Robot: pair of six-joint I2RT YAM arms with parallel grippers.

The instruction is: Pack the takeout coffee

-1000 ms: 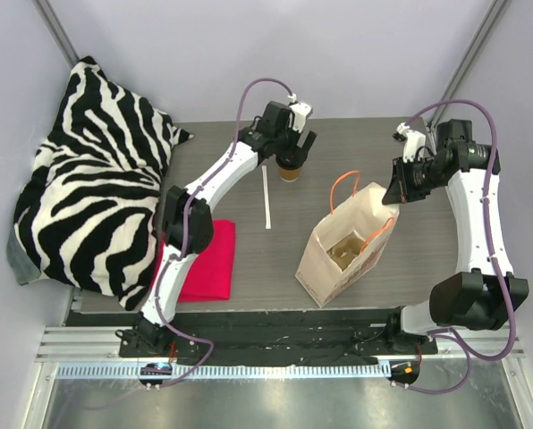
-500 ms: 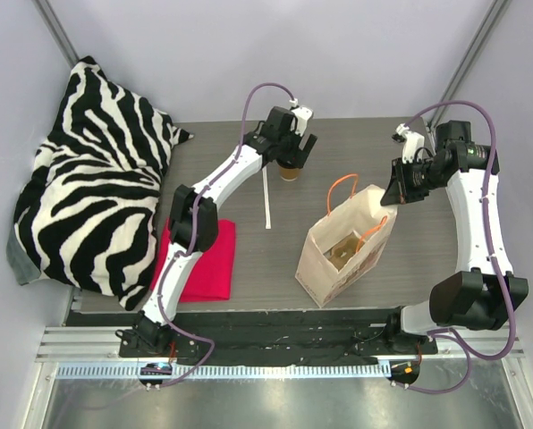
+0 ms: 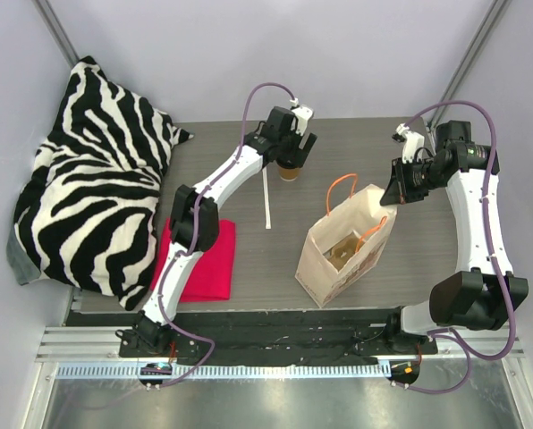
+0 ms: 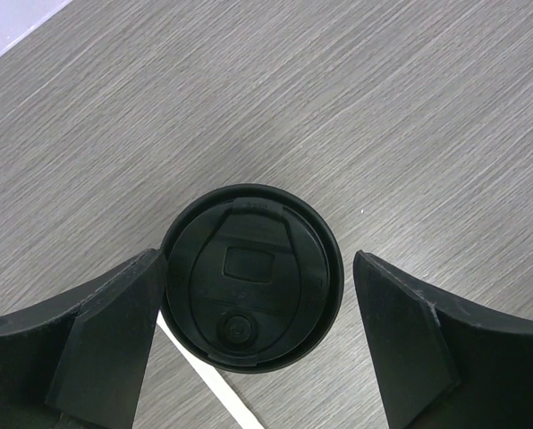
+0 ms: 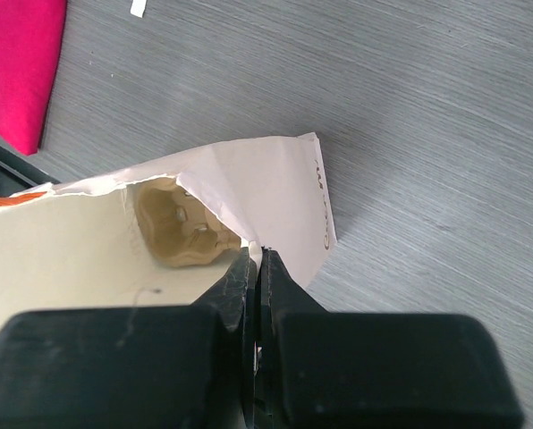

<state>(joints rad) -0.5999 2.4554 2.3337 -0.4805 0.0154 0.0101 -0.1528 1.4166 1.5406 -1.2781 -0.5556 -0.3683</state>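
Since the earlier frame, the left arm has come down and forward over the cup, so that its wrist now hides more of the cup from above; the right arm and the bag have not moved.

The left gripper (image 4: 258, 295) stands with its jaws wide apart, straddling the takeout coffee (image 3: 290, 172); we see the left finger (image 4: 114, 340) just beside the rim of the round black lid (image 4: 244, 268), while a clear gap of table separates the right finger (image 4: 410, 349) from it; the cup is not clamped.

The takeout coffee stands upright on the grey wood-grain table (image 3: 374, 143), near the far edge, well apart from the bag; a thin white stick (image 3: 266, 198) lies on the table beside it, and the left wrist view shows one end of the stick running under the cup's near side.

The right gripper (image 5: 258, 261) is closed on the upper rim of the kraft paper bag (image 3: 318, 268), pinching the paper between both fingers; the bag stands open at the middle right of the table, its orange handles (image 3: 342, 183) loose at the mouth; a tan pulp carrier (image 5: 181, 228) sits inside the bag.

A red cloth (image 3: 204, 259) lies flat on the left near part of the table; a zebra-striped pillow (image 3: 97, 206) rests at the far left, overlapping the cloth's left edge.
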